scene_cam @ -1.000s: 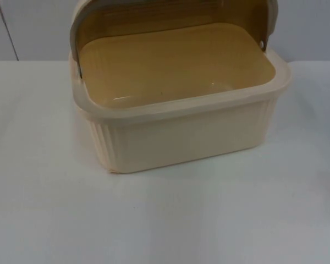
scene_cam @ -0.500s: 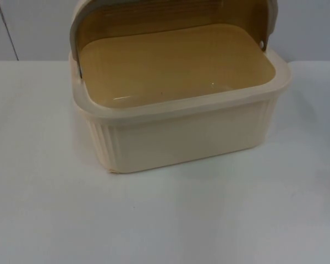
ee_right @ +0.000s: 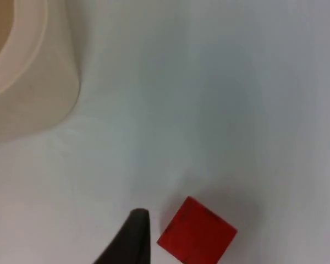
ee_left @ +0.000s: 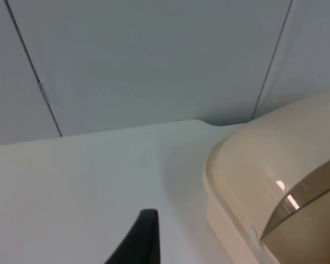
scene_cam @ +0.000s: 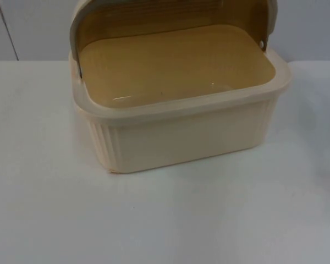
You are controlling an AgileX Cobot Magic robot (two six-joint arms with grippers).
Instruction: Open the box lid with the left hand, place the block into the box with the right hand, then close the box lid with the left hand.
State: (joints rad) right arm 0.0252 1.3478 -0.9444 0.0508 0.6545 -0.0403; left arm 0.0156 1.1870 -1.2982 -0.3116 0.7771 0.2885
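Your left gripper (ee_left: 140, 242) shows as one black fingertip, pointing along the table top. Your right gripper (ee_right: 133, 239) also shows as one black fingertip, held low over the table. Neither picture shows how far their fingers are parted.

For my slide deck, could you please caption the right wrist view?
Right gripper fingertip over the white table beside the red block, with the cream box corner nearby.

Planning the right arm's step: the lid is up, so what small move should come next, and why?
Probably lower the right tool around the red block and close on it. The box stands with its lid raised and nothing inside, and the block lies on the table right beside the black fingertip.
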